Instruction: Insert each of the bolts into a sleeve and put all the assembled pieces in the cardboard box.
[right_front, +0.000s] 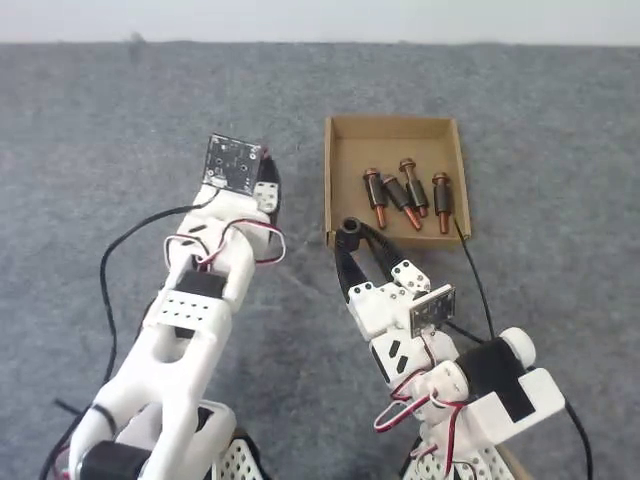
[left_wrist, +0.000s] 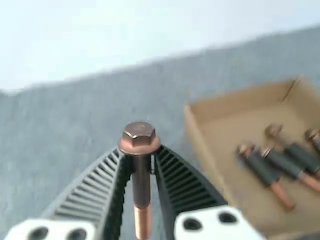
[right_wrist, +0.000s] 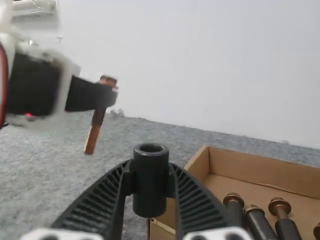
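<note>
- the surface is a grey felt-like mat (right_front: 100, 130) covering the whole table; it has a soft, mottled nap.
- behind the far edge of the mat stands a plain white wall (right_wrist: 210, 60).
- the cardboard box (right_front: 392, 122) sits open on the mat, toward the far right side.
- four assembled pieces (right_front: 409, 198) lie side by side on the box floor, copper heads toward the far wall.
- the left gripper (left_wrist: 140, 151) is clamped on a copper bolt (left_wrist: 141, 185), hex head up, shank hanging down between the ribbed fingers; it is held above the mat, left of the box.
- the right gripper (right_wrist: 150, 167) is clamped on a black sleeve (right_wrist: 150, 185), upright with its bore open at the top, just beside the box's near left corner.
- bolt and sleeve are apart, the bolt higher.
</note>
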